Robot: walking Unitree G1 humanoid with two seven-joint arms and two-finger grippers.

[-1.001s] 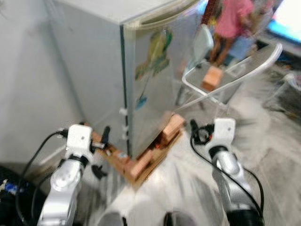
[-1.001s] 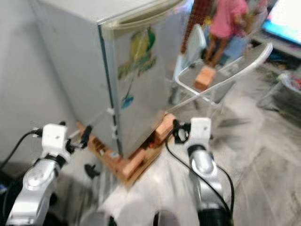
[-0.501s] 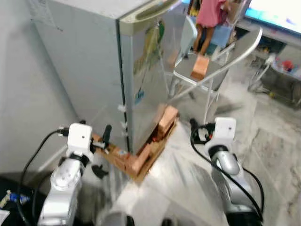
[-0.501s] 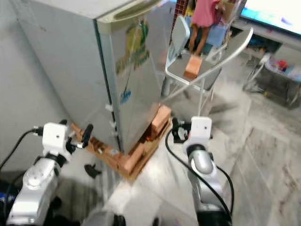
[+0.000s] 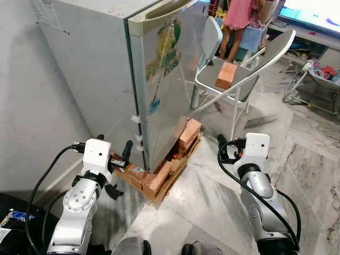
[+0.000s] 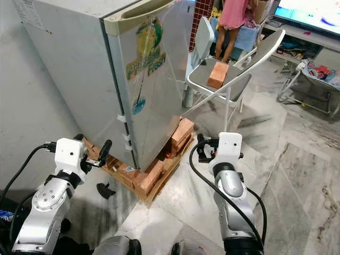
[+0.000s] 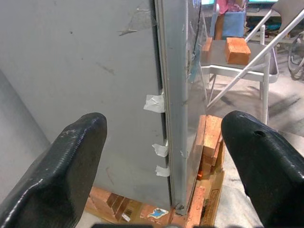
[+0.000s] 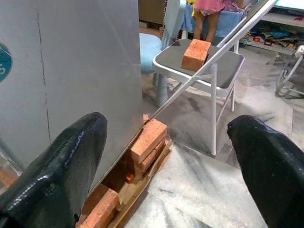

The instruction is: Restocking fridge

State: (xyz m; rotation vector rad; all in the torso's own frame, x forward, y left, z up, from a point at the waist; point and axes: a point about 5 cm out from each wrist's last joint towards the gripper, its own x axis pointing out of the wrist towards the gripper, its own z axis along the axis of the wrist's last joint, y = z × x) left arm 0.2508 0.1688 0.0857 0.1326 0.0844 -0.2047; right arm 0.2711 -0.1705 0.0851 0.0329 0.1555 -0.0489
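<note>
A small silver fridge [image 5: 159, 79] with a green and yellow sticker on its door stands shut, raised on bricks [image 5: 187, 136] and flat cardboard. My left gripper [image 5: 114, 144] is held up open just short of the fridge's near corner, where bits of tape stick along the door seam [image 7: 160, 102]. To the right of the door's lower edge my right gripper [image 5: 229, 149] is also open. Neither gripper holds or touches anything.
A grey folding chair [image 5: 249, 58] leans beside the fridge with one brick [image 5: 226, 74] on its seat. A person in pink [image 5: 239, 16] stands behind it. A grey wall [image 5: 32, 106] closes off the left. A small black object [image 6: 104, 189] lies on the marble floor.
The camera has moved and the blur has cleared, so the whole picture has shifted. Both arms stay raised before the fridge with their fingers open as before.
</note>
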